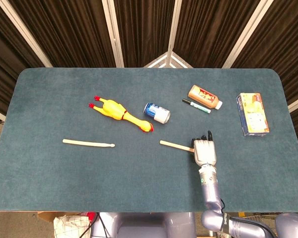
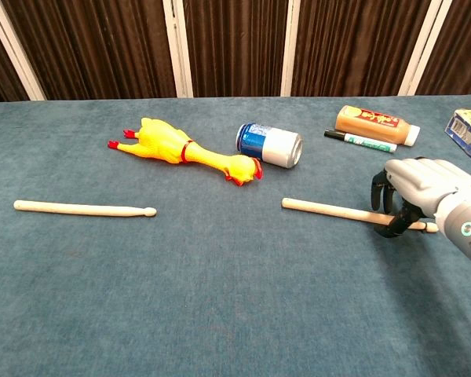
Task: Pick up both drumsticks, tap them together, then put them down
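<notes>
Two pale wooden drumsticks lie on the blue table (image 1: 49,94). The left drumstick (image 1: 88,143) (image 2: 84,209) lies alone at the left. My right hand (image 1: 203,151) (image 2: 424,192) sits over the tip end of the right drumstick (image 1: 176,145) (image 2: 330,209). Its fingers (image 2: 381,192) curl down behind the stick and its thumb sits in front. The stick still lies flat on the cloth, and a firm hold does not show. My left hand is in neither view.
A yellow rubber chicken (image 1: 120,113) (image 2: 180,147) and a blue can (image 1: 157,113) (image 2: 270,145) lie just behind the sticks. A brown bottle (image 1: 205,96), a marker (image 1: 196,105) and a box (image 1: 252,113) lie at the back right.
</notes>
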Tool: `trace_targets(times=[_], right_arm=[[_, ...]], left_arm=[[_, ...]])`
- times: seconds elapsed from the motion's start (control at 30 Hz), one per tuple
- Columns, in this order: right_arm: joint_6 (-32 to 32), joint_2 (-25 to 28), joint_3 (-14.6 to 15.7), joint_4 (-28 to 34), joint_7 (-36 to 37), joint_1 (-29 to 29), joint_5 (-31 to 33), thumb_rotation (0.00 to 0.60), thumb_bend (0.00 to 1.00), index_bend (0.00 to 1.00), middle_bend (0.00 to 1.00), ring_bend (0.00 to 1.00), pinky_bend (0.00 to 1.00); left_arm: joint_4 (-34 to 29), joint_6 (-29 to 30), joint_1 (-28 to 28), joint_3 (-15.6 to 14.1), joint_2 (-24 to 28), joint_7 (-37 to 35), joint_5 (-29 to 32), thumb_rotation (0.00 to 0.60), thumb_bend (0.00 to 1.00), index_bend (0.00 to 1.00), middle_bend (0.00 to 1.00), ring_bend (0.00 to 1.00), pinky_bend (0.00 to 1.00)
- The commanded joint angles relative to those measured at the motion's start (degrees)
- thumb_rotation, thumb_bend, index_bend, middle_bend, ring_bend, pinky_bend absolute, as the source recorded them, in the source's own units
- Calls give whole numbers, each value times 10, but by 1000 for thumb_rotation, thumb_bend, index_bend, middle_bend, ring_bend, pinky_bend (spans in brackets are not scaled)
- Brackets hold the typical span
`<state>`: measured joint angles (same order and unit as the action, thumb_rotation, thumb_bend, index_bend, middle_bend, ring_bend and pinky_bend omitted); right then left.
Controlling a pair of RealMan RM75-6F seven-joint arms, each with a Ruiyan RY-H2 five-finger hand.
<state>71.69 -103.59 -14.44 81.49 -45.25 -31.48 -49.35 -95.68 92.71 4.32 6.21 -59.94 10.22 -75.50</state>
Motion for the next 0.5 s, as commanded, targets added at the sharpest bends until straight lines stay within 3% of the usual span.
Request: trace_targets(times=[0.03,0.5], right_arm=[[2,-4,0,-7,-4,-6,-4,600,331,522,484,264,0],[6,-20,3,-32,-33,-21,3,600,354,545,506,292,0]], left_arm=[[0,0,0,0,0,0,0,600,296,80,21,0,0],[0,-3,-3,0,-2,5,3,600,296,80,21,0,0]])
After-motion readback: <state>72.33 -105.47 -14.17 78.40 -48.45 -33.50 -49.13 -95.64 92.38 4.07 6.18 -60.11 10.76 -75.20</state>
